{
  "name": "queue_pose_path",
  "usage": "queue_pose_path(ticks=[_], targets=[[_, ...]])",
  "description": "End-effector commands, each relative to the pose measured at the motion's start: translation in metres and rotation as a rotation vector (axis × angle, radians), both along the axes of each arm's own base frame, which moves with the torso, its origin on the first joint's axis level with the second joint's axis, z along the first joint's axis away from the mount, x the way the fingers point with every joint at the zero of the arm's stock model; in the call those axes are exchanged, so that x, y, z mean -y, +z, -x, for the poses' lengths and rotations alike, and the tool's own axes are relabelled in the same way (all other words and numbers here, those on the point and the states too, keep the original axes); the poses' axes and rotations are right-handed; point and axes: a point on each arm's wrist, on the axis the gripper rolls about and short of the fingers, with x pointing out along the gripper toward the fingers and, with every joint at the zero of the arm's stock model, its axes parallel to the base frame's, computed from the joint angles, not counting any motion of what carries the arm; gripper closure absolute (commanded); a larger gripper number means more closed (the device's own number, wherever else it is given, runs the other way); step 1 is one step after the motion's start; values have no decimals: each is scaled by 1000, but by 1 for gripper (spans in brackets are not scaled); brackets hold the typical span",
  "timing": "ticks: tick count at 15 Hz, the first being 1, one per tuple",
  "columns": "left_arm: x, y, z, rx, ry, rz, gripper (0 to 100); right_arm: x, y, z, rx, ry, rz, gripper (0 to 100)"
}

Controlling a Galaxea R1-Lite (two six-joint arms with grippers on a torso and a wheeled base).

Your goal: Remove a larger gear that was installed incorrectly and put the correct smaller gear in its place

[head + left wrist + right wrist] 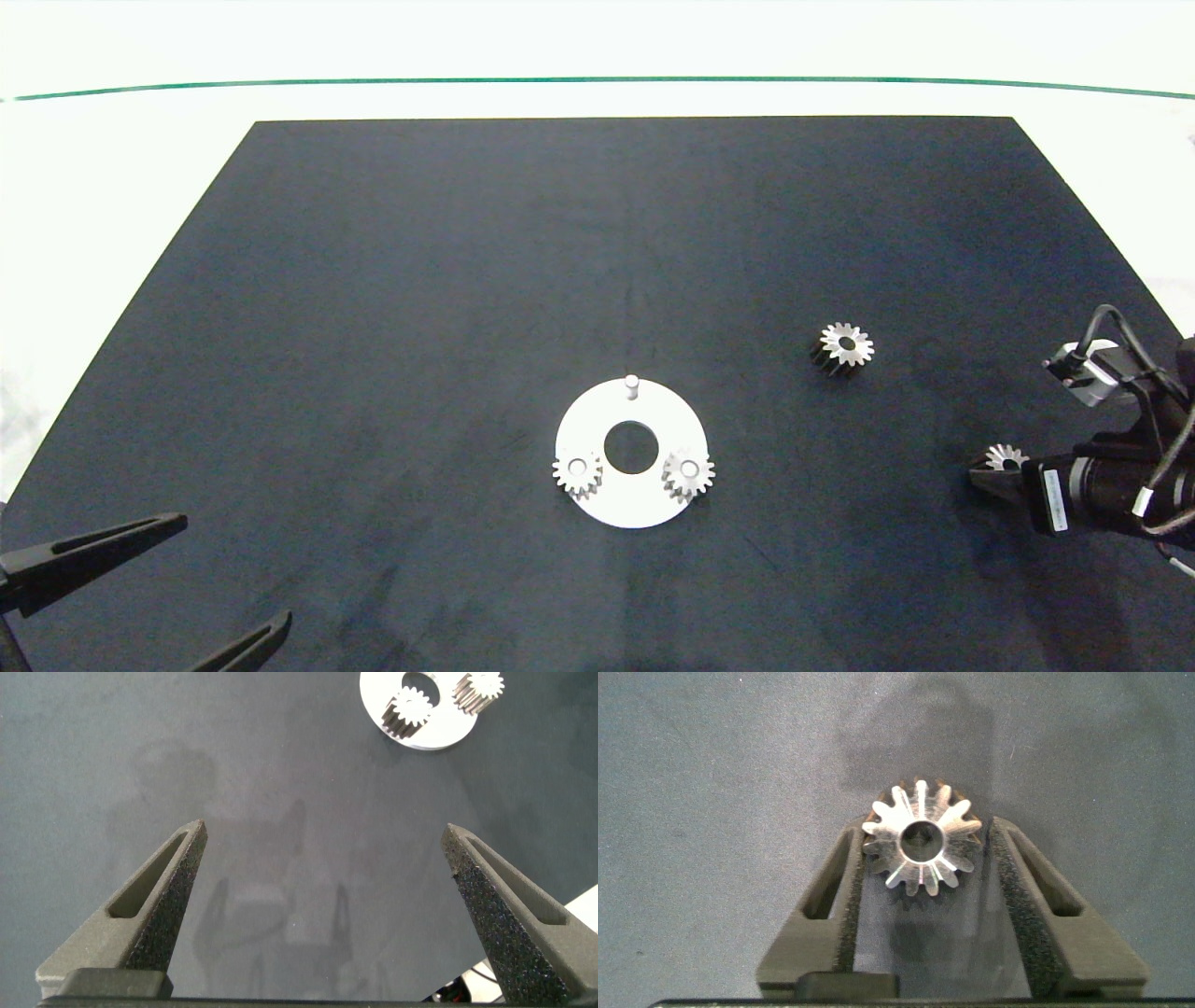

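The right tool point(924, 859) sits low over the dark mat point(467, 280) at the right side of the table point(93, 187), near its near edge. Its two fingers point(842, 896) bracket the smaller gear point(922, 847), whose teeth touch the foam pads on both sides in the right wrist view; the tool is pinching this gear. In the head view the same gear point(1006, 457) shows only partly, just beyond the tool tip.

The larger gear point(845, 348) stands on the mat by itself, farther off and to the left of the right tool, well apart from the white disc point(631, 499).

The white disc lies near the middle of the mat, towards the near side. It has a round centre hole. Two small gears sit on it: one at its near-left point(577, 474), one at its near-right point(689, 474). A bare peg point(631, 385) stands upright at the disc's far edge, with no gear on it.

The left tool point(325, 863) is at the near-left corner of the mat, its fingers spread wide and holding nothing. It is well apart from the disc.
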Motion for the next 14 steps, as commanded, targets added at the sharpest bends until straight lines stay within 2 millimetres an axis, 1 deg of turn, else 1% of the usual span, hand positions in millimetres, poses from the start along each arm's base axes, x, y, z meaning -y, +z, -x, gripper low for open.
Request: queue_pose_path(ticks=[1, 13, 14], targets=[[0, 0, 1, 1, 2, 2, 0, 0, 0, -1, 4, 2, 0, 55], [-1, -1, 2, 3, 0, 2, 0, 0, -4, 1, 12, 4, -1, 81], [-1, -3, 2, 0, -2, 0, 0, 0, -3, 2, 14, 2, 0, 81]])
